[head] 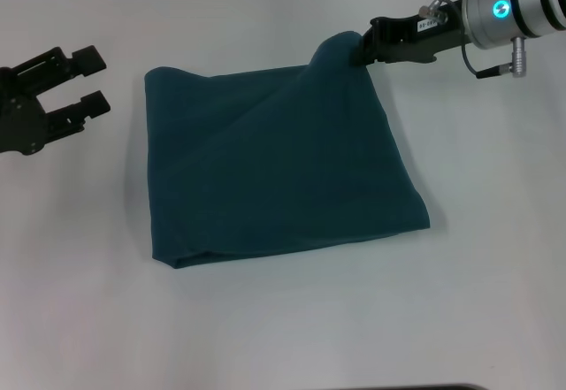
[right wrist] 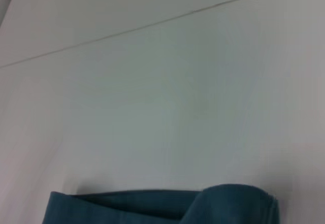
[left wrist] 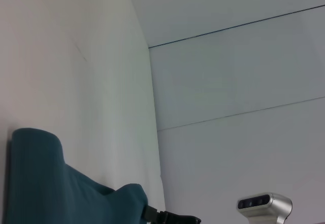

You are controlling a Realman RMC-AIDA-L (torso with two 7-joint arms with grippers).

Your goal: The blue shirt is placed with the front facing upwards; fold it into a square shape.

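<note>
The blue shirt point(head: 274, 164) lies near the middle of the white table point(head: 292, 328), already folded into a rough four-sided bundle with layered edges showing along its near side and at its 7 o'clock corner. No lettering or collar shows on the upper face; the cloth there is plain, with a few soft creases running from the 1 o'clock corner down toward 8 o'clock. That 1 o'clock corner is drawn up into a small peak, lifted off the table, and the right gripper point(head: 361, 51) is clamped on it, its black fingers pinched together on the fabric. The right arm comes in from 2 o'clock, sloping down toward the table, its silver wrist segment with a glowing ring just behind the black gripper body. In the right wrist view the shirt point(right wrist: 162, 206) shows as a folded edge with one raised hump against the pale table. The left gripper point(head: 87, 79) sits well apart from the shirt at 9 o'clock, fingers spread with a clear gap between them, holding nothing, pointing toward the shirt's far-left corner. The left wrist view catches the shirt point(left wrist: 45, 183) from the side, with the raised corner and the dark tip of the right gripper beside it.
</note>
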